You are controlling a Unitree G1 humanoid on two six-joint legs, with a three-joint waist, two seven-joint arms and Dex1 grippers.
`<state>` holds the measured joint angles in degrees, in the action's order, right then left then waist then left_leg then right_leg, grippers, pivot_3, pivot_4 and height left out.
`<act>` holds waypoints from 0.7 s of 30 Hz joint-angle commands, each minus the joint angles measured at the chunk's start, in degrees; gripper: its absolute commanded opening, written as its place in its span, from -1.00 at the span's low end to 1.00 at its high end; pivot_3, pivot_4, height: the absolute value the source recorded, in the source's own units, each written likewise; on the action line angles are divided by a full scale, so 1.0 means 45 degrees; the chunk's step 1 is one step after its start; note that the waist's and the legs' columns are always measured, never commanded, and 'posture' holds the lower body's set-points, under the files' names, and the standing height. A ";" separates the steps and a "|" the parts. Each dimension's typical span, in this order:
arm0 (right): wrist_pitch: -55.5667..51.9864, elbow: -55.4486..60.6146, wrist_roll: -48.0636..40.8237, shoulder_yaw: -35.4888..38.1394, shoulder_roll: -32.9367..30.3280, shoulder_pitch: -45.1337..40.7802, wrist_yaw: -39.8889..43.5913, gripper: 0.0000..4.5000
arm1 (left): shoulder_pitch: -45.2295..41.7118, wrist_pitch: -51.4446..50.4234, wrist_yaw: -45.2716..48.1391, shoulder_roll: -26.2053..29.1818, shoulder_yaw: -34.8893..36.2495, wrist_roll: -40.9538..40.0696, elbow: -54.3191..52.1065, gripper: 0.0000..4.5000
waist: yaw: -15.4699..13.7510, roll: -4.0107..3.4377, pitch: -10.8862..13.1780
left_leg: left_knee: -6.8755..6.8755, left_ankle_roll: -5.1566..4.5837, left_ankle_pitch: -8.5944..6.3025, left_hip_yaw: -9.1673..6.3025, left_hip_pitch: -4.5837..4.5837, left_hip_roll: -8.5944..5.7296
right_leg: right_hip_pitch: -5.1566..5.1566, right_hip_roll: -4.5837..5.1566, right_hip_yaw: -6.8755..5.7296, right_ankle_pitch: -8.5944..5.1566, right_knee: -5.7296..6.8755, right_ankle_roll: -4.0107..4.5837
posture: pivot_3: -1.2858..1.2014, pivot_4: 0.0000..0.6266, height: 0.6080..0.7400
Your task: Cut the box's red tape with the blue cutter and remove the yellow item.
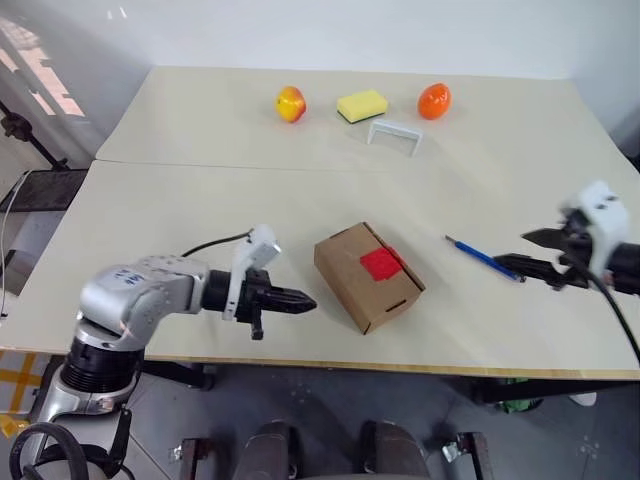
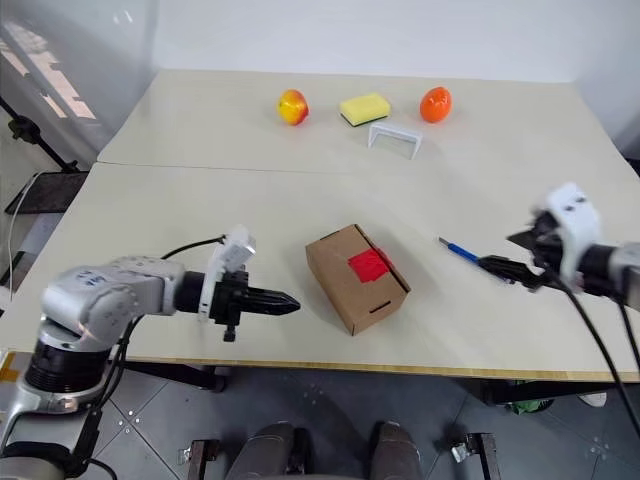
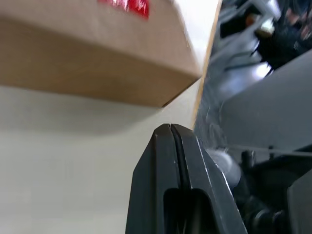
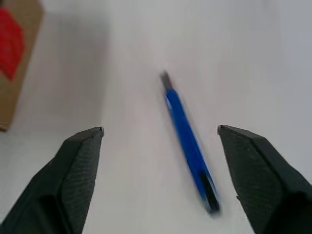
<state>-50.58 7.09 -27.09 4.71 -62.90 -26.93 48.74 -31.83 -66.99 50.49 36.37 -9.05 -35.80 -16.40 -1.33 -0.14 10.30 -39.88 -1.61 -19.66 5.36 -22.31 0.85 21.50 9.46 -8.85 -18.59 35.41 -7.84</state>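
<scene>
Closest to me, near the front edge of the table point(image 1: 200, 200), my left gripper point(image 1: 300, 299) is hovering with its two black fingers pressed flat together and nothing between them, pointing toward the box point(image 1: 368, 277), which is sitting just beside its tip without touching it. That brown carton is lying closed on the tabletop, turned at an angle, and the red tape point(image 1: 381, 263) is sitting intact across its top seam. The yellow item is not showing, as the flaps are shut.

Off on my right side, my right gripper point(image 4: 161, 134) is hanging just above the table with its fingers point(image 4: 80, 161) spread wide apart, holding nothing. The blue cutter point(image 4: 187, 141) is lying flat on the table between those two fingers in the wrist view, nearer one finger than the other and touching neither. In the head views the blue cutter is resting near the box on its right, slanted, with its far end reaching toward my right gripper.

At the far side of the table a red-yellow apple point(image 1: 290, 103), a yellow sponge point(image 1: 362, 105), an orange fruit point(image 1: 434, 101) and a small white bracket point(image 1: 394, 135) are sitting in a loose row, well apart from the box.
</scene>
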 commanded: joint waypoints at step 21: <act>-0.2222 0.2637 0.1743 -0.5752 0.4263 -0.3527 0.2130 -0.99 | -0.0831 0.2470 -0.0781 -0.1075 -0.0465 0.2019 0.2204 -1.00 | 0.0011 0.0020 0.0012 | -0.0024 -0.0004 -0.0002 -0.0049 -0.0087 -0.0018 | 0.0029 0.0001 -0.0056 0.0001 0.0008 -0.0001 | 0.03 -0.52 1.00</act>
<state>-58.62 14.44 -17.30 -20.35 -45.45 -43.45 59.33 -35.50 -55.50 44.78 30.95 -10.90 -25.44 -3.13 -1.28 -0.05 10.35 -39.99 -1.64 -19.67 5.14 -22.70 0.77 21.62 9.46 -9.10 -18.59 35.44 -7.85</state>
